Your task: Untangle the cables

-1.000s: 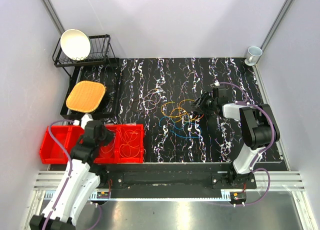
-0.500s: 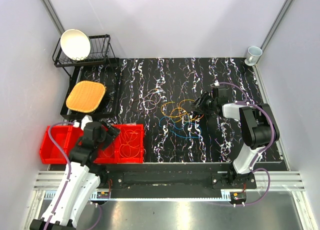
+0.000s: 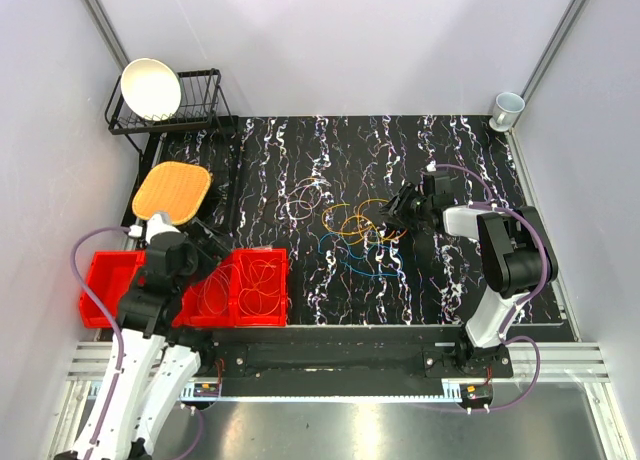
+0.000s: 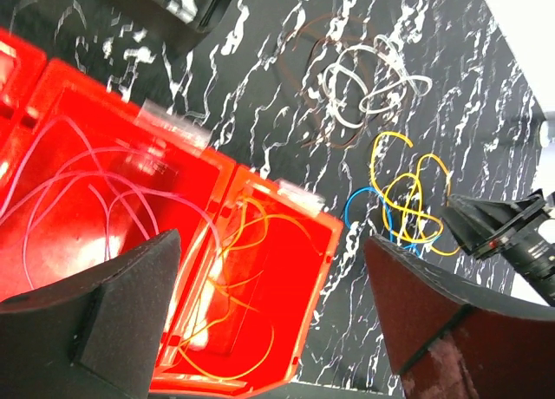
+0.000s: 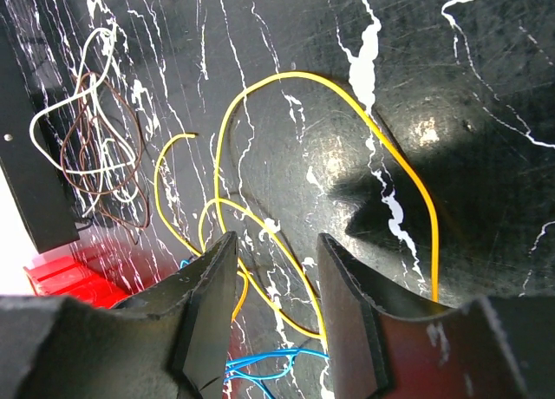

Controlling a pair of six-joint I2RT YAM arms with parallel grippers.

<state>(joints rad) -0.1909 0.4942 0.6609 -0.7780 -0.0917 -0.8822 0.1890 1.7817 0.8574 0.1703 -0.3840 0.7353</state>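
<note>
Left gripper (image 4: 273,238): fingers spread wide, nothing between them; it hangs above the red bins at the mat's (image 3: 460,280) near left corner.
Middle red bin (image 4: 87,95): holds one whitish-pink cable (image 4: 113,182) in loose loops.
Right red bin (image 4: 312,269): holds an orange cable (image 3: 260,285), coiled, all inside the walls.
Right gripper (image 5: 276,236): jaws part-way apart, low over the mat; a yellow cable (image 5: 286,73) runs through the gap (not pinched, as far as the wrist view shows).
Remaining tangle sits mid-mat, just left of the right gripper; yellow loops cross a blue cable (image 4: 354,201); a white cable (image 4: 364,82) and a brown one lie together a little further left, apart from the yellow-blue knot.
Wire rack (image 3: 200,110), far left: holds a white bowl (image 3: 150,88) on edge; mug (image 3: 507,108) at far right corner, contents not visible.
</note>
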